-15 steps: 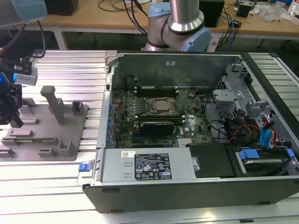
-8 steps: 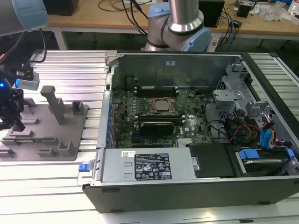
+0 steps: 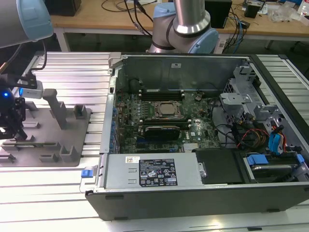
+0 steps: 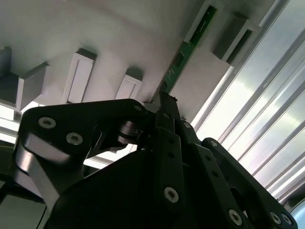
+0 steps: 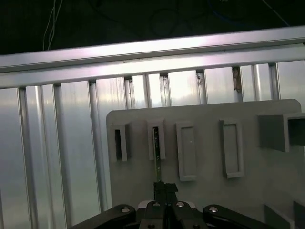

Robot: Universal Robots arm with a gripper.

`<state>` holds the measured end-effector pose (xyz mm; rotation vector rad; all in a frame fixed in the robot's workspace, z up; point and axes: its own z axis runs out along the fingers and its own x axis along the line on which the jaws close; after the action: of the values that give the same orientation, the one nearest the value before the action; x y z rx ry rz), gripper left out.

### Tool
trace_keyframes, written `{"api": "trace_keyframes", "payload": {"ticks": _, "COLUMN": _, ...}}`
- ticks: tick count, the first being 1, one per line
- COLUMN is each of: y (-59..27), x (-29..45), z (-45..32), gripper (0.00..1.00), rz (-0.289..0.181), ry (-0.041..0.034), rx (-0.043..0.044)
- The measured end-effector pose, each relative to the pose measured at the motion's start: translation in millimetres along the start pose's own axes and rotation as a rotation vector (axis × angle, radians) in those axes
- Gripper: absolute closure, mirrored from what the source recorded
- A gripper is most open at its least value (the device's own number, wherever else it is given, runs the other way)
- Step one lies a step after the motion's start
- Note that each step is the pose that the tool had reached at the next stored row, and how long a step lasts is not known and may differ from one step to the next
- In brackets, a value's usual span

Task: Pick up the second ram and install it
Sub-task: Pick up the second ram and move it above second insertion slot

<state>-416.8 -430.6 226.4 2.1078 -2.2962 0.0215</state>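
Your black metal pincer (image 4: 164, 98) is clamped on the one thin green circuit-board ram stick (image 4: 190, 43). It stands on edge, far end walled inside a grey plastic tray (image 4: 119, 38) slot.

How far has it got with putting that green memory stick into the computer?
Early days. The tool is shut on the second ram, which stands in its slot on the grey holder tray, not yet lifted out. Left: carrying it to the open computer case and seating it on the motherboard.
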Motion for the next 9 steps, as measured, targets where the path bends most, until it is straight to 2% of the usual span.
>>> {"api": "trace_keyframes", "payload": {"ticks": 6, "y": -0.1, "x": 0.4, "z": 0.8, "gripper": 0.92, "rz": -0.005, "ry": 0.0, "rx": 0.0002}}
{"api": "trace_keyframes", "payload": {"ticks": 7, "y": -0.1, "x": 0.4, "z": 0.8, "gripper": 0.79, "rz": -0.005, "ry": 0.0, "rx": 0.0002}}
{"api": "trace_keyframes", "payload": {"ticks": 8, "y": -0.1, "x": 0.4, "z": 0.8, "gripper": 0.79, "rz": -0.006, "ry": 0.0, "rx": 0.0002}}
{"api": "trace_keyframes", "payload": {"ticks": 9, "y": -0.1, "x": 0.4, "z": 0.8, "gripper": 0.72, "rz": -0.006, "ry": 0.0, "rx": 0.0002}}
